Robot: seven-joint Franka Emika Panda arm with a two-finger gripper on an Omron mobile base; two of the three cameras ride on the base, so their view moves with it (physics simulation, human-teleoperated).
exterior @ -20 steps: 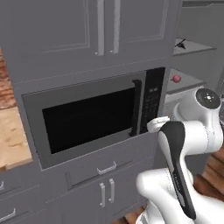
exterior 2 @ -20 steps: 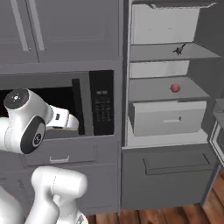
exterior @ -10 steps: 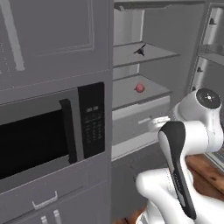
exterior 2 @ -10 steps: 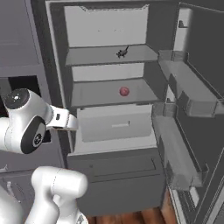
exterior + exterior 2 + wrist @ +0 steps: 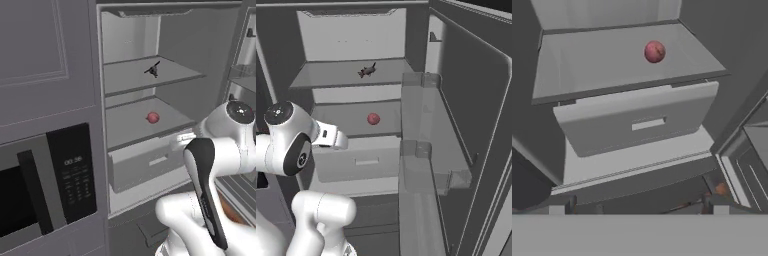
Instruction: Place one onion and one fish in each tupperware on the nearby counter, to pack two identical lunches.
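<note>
Open fridge [image 5: 220,60] ahead of the base; a built-in microwave [image 5: 45,185] sits in the grey cabinetry on its left in the left base view. Task status: nothing packed, as far as these frames show. One onion [image 5: 655,51], a small reddish ball, rests on the middle shelf [image 5: 587,65] above the pulled-forward drawer [image 5: 637,122]; same item in the left base view [image 5: 153,117] and right base view [image 5: 373,118]. One small dark item on the upper shelf [image 5: 331,75] is probably the fish [image 5: 367,70], seen also from the left [image 5: 153,69], though it is too small to confirm its form. The door [image 5: 456,130] stands swung open on the right, its bins see-through and with nothing visible in them. Gripper [image 5: 639,207]: finger tips barely rise at the bottom of the hand view, set wide apart, nothing between them; it is aimed at the drawer front and well apart from the onion. Judgement: the robot is at the fetch stage, first pick not yet made. Remaining: take onion and fish out, carry them to the tupperware on the counter, then do the same for a second pair; a second onion or fish is not evident on these shelves, so they may lie elsewhere
</note>
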